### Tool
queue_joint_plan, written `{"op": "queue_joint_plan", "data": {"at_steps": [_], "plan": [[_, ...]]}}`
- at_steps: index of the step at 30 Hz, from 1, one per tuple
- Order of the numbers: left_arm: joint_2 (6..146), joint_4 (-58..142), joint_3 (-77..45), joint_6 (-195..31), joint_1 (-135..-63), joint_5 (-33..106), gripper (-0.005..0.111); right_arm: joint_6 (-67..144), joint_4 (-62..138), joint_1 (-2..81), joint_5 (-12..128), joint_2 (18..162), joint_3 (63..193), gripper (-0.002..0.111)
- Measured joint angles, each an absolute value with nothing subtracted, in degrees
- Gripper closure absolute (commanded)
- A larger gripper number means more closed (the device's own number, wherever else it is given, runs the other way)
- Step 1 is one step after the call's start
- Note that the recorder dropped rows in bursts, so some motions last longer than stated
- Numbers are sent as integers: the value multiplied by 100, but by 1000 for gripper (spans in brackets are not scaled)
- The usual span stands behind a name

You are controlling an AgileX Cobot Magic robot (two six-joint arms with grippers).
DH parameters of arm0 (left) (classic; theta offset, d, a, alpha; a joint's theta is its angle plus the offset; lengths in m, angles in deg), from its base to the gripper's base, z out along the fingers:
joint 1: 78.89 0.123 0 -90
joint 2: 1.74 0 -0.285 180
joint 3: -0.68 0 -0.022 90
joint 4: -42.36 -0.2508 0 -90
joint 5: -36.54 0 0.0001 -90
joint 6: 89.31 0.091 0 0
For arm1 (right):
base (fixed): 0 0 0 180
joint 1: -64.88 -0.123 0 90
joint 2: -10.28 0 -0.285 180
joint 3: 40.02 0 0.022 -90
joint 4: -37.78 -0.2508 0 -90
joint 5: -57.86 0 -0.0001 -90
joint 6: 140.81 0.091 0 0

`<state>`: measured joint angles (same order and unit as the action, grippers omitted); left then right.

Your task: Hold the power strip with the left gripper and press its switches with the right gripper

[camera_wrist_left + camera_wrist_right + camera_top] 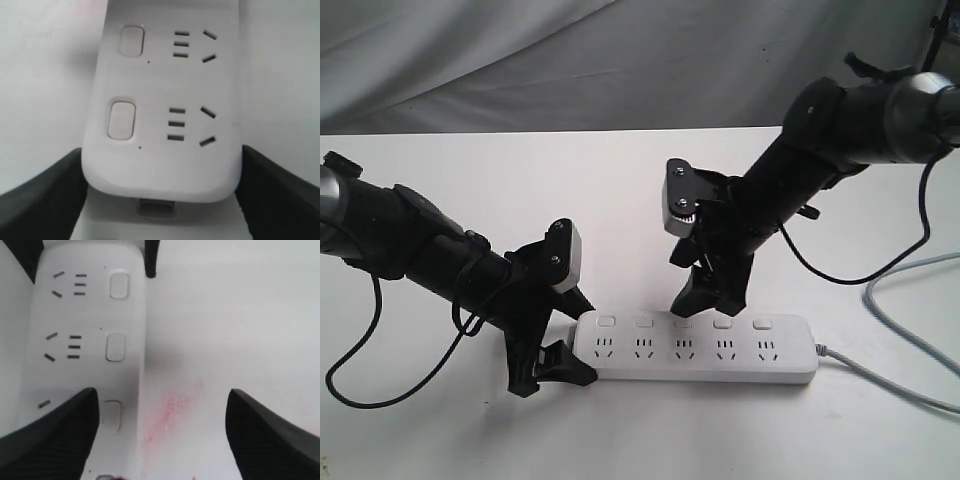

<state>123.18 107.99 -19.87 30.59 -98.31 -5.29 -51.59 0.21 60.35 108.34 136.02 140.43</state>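
Your exterior camera sits off the arms, a little above the table (430, 440), facing the whole power strip (695, 352) against a grey cloth (520, 60). Your left wrist camera looks from close between its jaws onto the strip's cordless end; your right wrist camera looks steeply down, also close, along one long edge. Both wrist views share that end's two sockets (192, 125).

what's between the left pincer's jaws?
The cord-free end of the power strip, one jaw of the left pincer against each long side. Shows in the left wrist view.
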Motion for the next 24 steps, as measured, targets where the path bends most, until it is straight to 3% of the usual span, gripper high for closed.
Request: {"op": "queue_joint_plan", "data": {"at_steps": [24], "plan": [[12318, 10799, -1987, 3059, -9831, -529, 107, -5682, -671, 6202, 10618, 13715, 13827, 42]]}}
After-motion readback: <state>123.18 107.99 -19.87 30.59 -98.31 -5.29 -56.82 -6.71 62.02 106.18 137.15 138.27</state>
